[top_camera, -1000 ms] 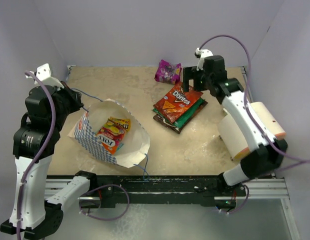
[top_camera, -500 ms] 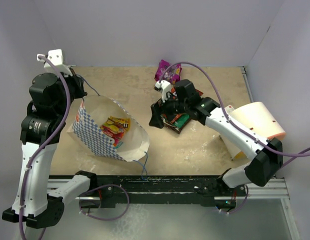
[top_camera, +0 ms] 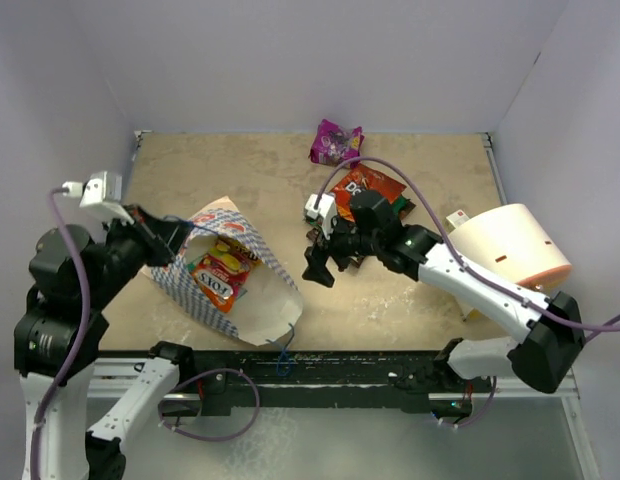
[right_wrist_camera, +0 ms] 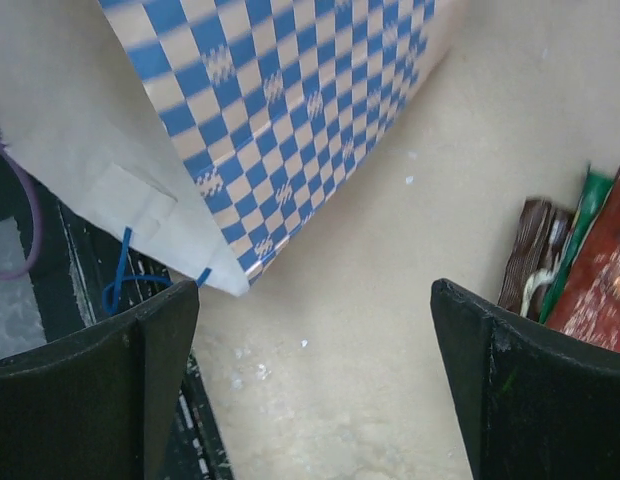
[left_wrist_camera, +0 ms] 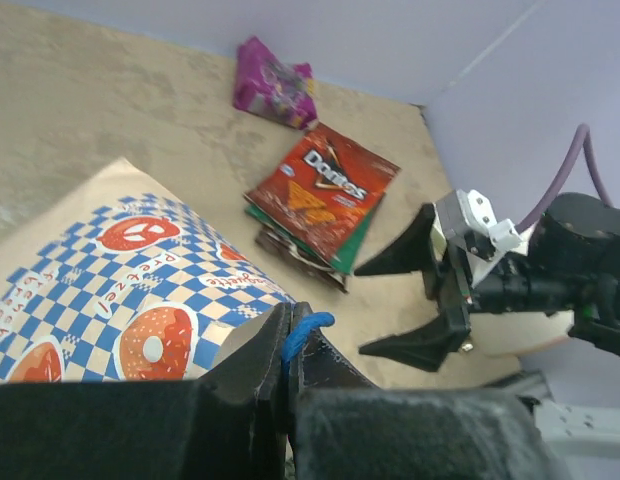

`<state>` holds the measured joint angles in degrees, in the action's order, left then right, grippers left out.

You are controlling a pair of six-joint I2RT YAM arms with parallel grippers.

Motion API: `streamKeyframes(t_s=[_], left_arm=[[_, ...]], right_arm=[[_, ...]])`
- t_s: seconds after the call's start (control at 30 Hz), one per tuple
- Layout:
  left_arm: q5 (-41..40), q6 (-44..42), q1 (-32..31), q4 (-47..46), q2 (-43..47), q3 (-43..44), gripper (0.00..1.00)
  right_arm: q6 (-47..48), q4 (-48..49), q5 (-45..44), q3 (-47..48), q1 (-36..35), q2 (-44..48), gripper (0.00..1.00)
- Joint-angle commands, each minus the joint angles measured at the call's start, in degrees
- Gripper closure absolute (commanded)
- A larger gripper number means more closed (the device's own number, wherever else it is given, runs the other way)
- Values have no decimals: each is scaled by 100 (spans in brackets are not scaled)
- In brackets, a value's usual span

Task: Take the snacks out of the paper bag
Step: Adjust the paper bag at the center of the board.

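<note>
The paper bag (top_camera: 252, 300) lies on its side at the left, mouth up. A red-orange packet (top_camera: 212, 285) and a yellow packet (top_camera: 230, 258) show inside it. My left gripper (top_camera: 175, 232) is shut on the bag's blue string handle (left_wrist_camera: 305, 328), at the bag's far rim (left_wrist_camera: 120, 290). My right gripper (top_camera: 325, 262) is open and empty, between the bag and a stack topped by a red Doritos packet (top_camera: 368, 185). A magenta packet (top_camera: 335, 142) lies at the back. The right wrist view shows the bag's checkered side (right_wrist_camera: 290, 110) and the stack's edge (right_wrist_camera: 590, 270).
A large cream-peach cylinder (top_camera: 510, 245) lies at the right beside my right arm. The black front rail (top_camera: 340, 365) runs along the near table edge, close to the bag's near corner and its second blue handle (right_wrist_camera: 120, 285). Walls close in the left, back and right.
My right gripper has come off the Doritos stack, left and nearer, toward the bag, and stays open. My left gripper has come nearer with the handle, and the bag has shifted.
</note>
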<state>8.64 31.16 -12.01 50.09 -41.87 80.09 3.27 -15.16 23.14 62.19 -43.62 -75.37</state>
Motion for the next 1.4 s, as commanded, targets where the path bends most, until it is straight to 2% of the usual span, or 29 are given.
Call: streamKeyframes(t_s=[0.0, 0.13, 0.2, 0.27, 0.37, 0.5, 0.67, 0.77, 0.83, 0.93, 1.1, 1.17, 1.27, 1.37], left_arm=[[789, 815, -3, 403, 315, -68, 100], [1100, 840, -3, 455, 126, 164, 100], [1126, 710, -3, 475, 0, 382, 100], [1231, 586, -3, 468, -119, 620, 100], [1592, 374, -3, 462, -379, 877, 100], [1850, 320, -3, 571, -668, 1085, 100], [2050, 244, -1, 472, -708, 1155, 100], [2279, 103, 1, 642, -711, 1123, 100], [2336, 37, -3, 745, -607, 967, 100], [2363, -40, -3, 846, -514, 792, 100], [2113, -171, -3, 986, -495, 588, 100], [2074, -133, -3, 973, -511, 544, 100], [2147, -36, -3, 877, -530, 547, 100], [2198, -22, -3, 907, -560, 608, 100]], right_arm=[[884, 923, 155, -214, -358, 604, 1], [1376, 1372, 562, -400, -938, 925, 1], [1694, 1465, 576, -567, -1326, 949, 5], [2289, 1434, 627, -535, -1680, 925, 13], [3472, 1344, 691, -637, -2284, 944, 38], [4175, 1754, 196, -765, -2939, 564, 44], [4397, 2062, -749, -241, -3319, -442, 44], [4125, 2655, -1022, -497, -3297, -700, 45], [4187, 2707, -1187, -776, -3294, -576, 45], [3983, 2709, -968, -1121, -3270, 10, 44], [3604, 2378, -496, -1664, -3267, 1020, 31], [3500, 2488, -544, -1963, -3270, 1278, 30], [3780, 2784, -573, -2237, -3268, 1136, 35], [4321, 3011, -717, -2113, -3271, 345, 42]])
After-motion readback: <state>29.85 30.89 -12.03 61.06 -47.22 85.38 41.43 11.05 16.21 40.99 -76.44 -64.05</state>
